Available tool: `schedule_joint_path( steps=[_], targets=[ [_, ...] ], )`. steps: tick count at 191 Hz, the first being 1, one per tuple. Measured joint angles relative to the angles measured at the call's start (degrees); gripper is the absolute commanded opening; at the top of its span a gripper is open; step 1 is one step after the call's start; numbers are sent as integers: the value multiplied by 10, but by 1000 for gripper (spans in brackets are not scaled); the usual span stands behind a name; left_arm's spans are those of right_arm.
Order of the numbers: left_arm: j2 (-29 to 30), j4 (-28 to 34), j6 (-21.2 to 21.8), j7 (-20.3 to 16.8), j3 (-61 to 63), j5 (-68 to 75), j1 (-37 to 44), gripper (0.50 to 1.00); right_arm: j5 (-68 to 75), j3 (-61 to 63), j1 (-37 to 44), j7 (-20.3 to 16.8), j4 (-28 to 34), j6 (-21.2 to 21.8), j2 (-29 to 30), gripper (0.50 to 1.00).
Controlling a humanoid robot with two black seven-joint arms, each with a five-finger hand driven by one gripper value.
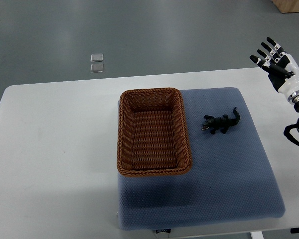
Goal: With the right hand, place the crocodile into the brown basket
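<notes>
Nothing is grasped yet; I judge we stand at the first step, the reach. I count one blue quilted fabric mat (204,189) at lower centre, one brown woven wicker basket (154,172) on its left part, and one small black toy crocodile (222,123) on the mat, just right of the basket. One black-and-white robot right hand (276,62) is at upper right, fingers spread, empty. Next I must bring it down-left over the crocodile and close around the body.

Right hand (277,63) hangs up at the table's (50,149) far edge, fingers spread, holding nothing. Croc (221,122) lies on the mat (224,184) below-left of it, basket (153,131) further left.
</notes>
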Motion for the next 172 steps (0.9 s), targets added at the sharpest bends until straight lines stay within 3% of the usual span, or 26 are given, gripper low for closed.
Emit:
schedule_joint_path(
  steps=[35, 75, 130, 172],
  targets=[
    [0, 0, 0, 0, 0, 0, 0, 1000, -1, -1, 1, -6, 0, 44, -1, 942],
    [0, 0, 0, 0, 0, 0, 0, 1000, -20, -24, 6, 5, 5, 56, -24, 940],
    [0, 0, 0, 0, 0, 0, 0, 1000, -117, -150, 26, 93, 26, 81, -105, 940],
    [0, 0, 0, 0, 0, 0, 0, 1000, -291, -207, 32, 146, 96, 83, -139, 940]
  ],
)
